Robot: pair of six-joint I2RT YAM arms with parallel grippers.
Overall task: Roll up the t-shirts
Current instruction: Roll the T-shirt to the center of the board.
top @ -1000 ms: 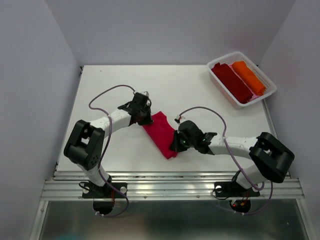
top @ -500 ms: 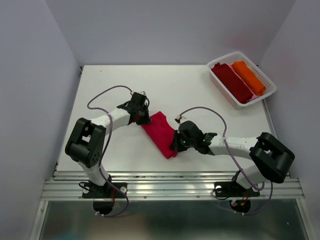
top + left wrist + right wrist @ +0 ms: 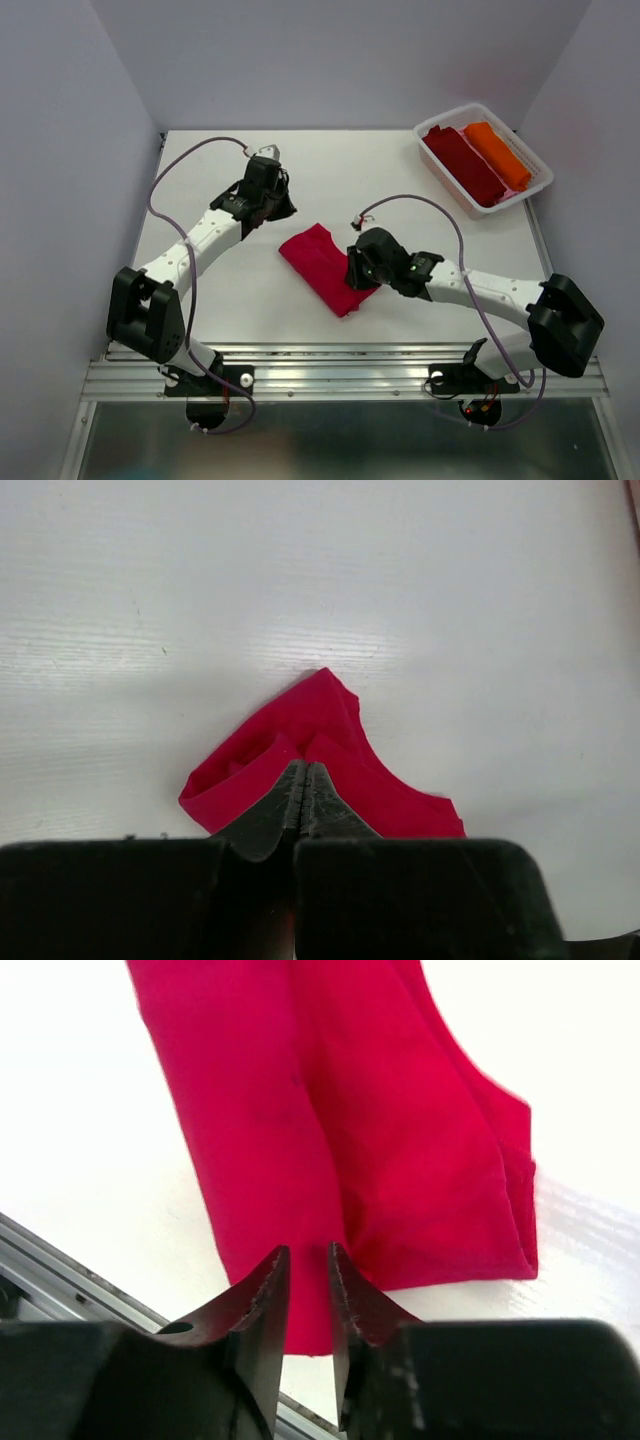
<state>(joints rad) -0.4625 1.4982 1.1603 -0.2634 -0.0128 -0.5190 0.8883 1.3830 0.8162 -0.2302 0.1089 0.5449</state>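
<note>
Lying folded into a long, narrow strip, a bright crimson-red cloth t-shirt [image 3: 318, 265] sat on the near half of the flat white table [image 3: 380, 170], slanting from far-left to near-right between the two arms. In the left wrist view the t-shirt [image 3: 330, 750] showed a rumpled end with a folded-over lip. In the right wrist view its layers [image 3: 380, 1160] ran lengthwise, with a crease down the middle.

The right gripper [image 3: 352, 272] was at the strip's right-hand edge, near its closer end. Seen from its own camera, the right gripper [image 3: 306, 1255] had its dark fingers a slim gap apart above the red fabric. They were not pinching cloth.

The left gripper [image 3: 280, 208] hung over bare table beyond the shirt's far-left end, apart from it. From the wrist, the left gripper [image 3: 304, 772] had its two fingers pressed flat together with nothing between them.

Well apart at the table's far-right corner stood a shallow white plastic bin [image 3: 510, 198]. It held a dark maroon rolled shirt [image 3: 465, 165] and an orange rolled shirt [image 3: 497, 153], lying side by side with a pink strip between them.
</note>
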